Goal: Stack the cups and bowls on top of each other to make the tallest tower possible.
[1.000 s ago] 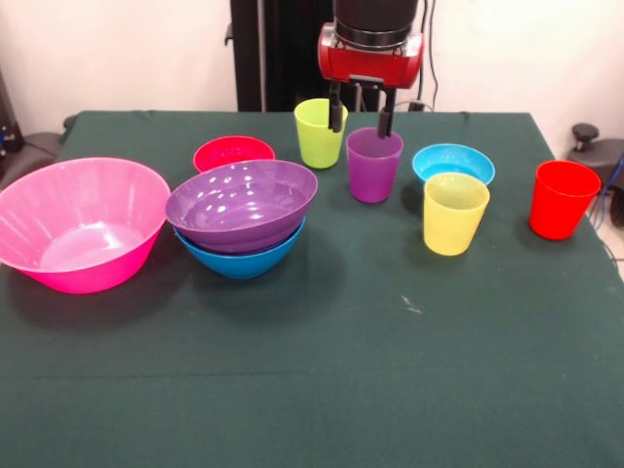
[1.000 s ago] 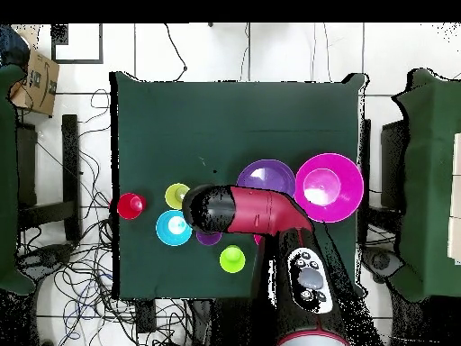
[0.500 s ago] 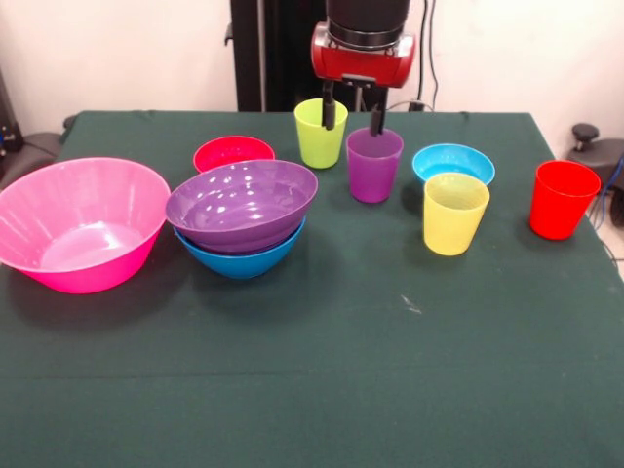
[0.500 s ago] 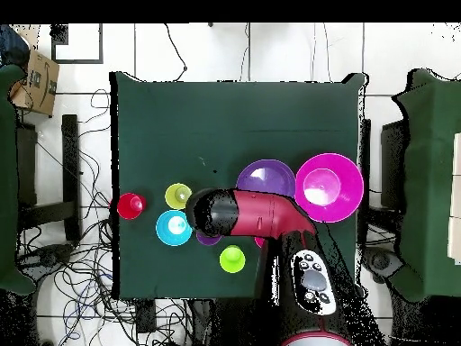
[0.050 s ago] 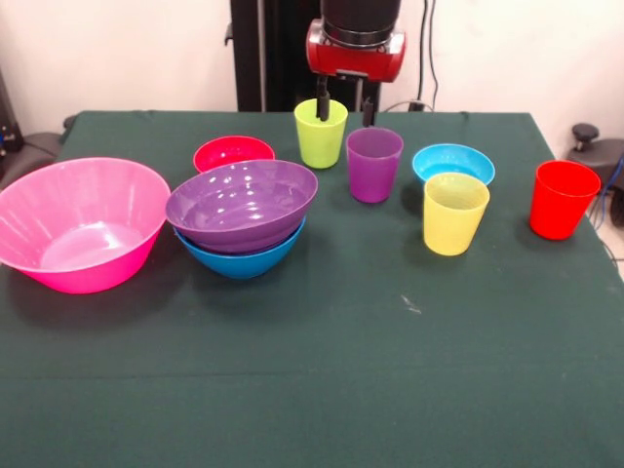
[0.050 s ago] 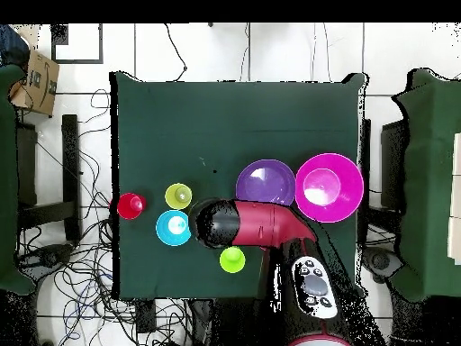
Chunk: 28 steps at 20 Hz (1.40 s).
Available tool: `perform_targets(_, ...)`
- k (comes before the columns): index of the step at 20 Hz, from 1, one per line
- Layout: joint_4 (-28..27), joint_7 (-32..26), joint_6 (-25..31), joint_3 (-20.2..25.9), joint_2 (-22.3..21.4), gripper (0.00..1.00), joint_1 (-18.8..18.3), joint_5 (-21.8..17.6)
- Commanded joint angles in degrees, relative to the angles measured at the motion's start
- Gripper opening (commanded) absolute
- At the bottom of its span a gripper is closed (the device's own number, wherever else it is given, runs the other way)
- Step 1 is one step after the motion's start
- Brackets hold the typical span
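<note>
My gripper (image 5: 345, 109) hangs open and empty at the far side of the table. Its left finger is over the lime green cup (image 5: 321, 132) and its right finger is just behind the purple cup (image 5: 374, 164). The yellow cup (image 5: 454, 213) and red cup (image 5: 563, 199) stand to the right. A large purple bowl (image 5: 242, 203) sits nested in the blue bowl (image 5: 242, 255). The pink bowl (image 5: 80, 222), small red bowl (image 5: 234, 153) and light blue bowl (image 5: 453, 162) stand alone. In the overhead view the arm (image 6: 243, 225) hides the purple cup and the red bowl.
All the cups and bowls stand in the far half of the green table (image 5: 322, 380). From above, the green cup (image 6: 232, 259) is nearest the robot's edge and the red cup (image 6: 131, 205) sits close to the table's left edge.
The gripper has drifted back and left in the front view. No cup or bowl has moved.
</note>
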Motion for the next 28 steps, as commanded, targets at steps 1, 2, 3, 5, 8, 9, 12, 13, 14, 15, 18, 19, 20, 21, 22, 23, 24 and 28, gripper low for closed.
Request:
perform_targets(1, 4.3, -4.2, 2.6, 4.6, 0.1, 1.00, -0.6, -4.9)
perform_targets(2, 4.6, -4.4, 2.2, 4.9, 0.2, 1.00, -0.7, -5.0)
perform_targets(3, 5.1, -3.4, 1.9, 4.6, -0.1, 1.00, -0.6, -4.8)
perform_targets(5, 5.3, -3.0, 1.5, 4.7, -0.1, 1.00, -0.7, -4.8)
perform_targets(8, 5.3, -3.3, 1.4, 5.0, 0.2, 1.00, -1.6, -5.0)
perform_targets(9, 5.5, -3.5, 1.3, 5.1, 0.2, 1.00, -2.0, -5.1)
perform_targets(12, 5.0, -3.7, 1.3, 5.3, 0.7, 1.00, -2.7, -5.3)
perform_targets(13, 5.0, -3.6, 1.5, 5.4, 0.6, 1.00, -3.1, -5.0)
perform_targets(14, 5.0, -3.5, 1.8, 5.5, 0.4, 1.00, -3.4, -4.6)
perform_targets(15, 4.6, -3.9, 3.3, 5.7, -0.5, 1.00, -4.0, -4.0)
perform_targets(18, 3.2, -5.3, 7.4, 5.8, -2.5, 1.00, -4.9, -3.5)
perform_targets(19, 2.4, -5.7, 8.9, 5.9, -3.0, 1.00, -5.2, -3.4)
perform_targets(20, 2.0, -5.8, 9.7, 5.8, -3.3, 1.00, -5.3, -3.5)
perform_targets(21, 1.5, -6.3, 10.8, 6.1, -3.6, 1.00, -5.5, -3.5)
perform_targets(22, 1.1, -6.4, 11.3, 6.3, -3.7, 1.00, -5.7, -3.6)
perform_targets(23, 0.3, -6.8, 12.2, 6.6, -3.5, 1.00, -5.9, -3.7)
perform_targets(24, 0.2, -6.7, 12.4, 6.7, -3.6, 1.00, -6.1, -3.9)
perform_targets(28, -1.0, -6.1, 12.2, 7.1, -2.4, 1.00, -6.2, -4.5)
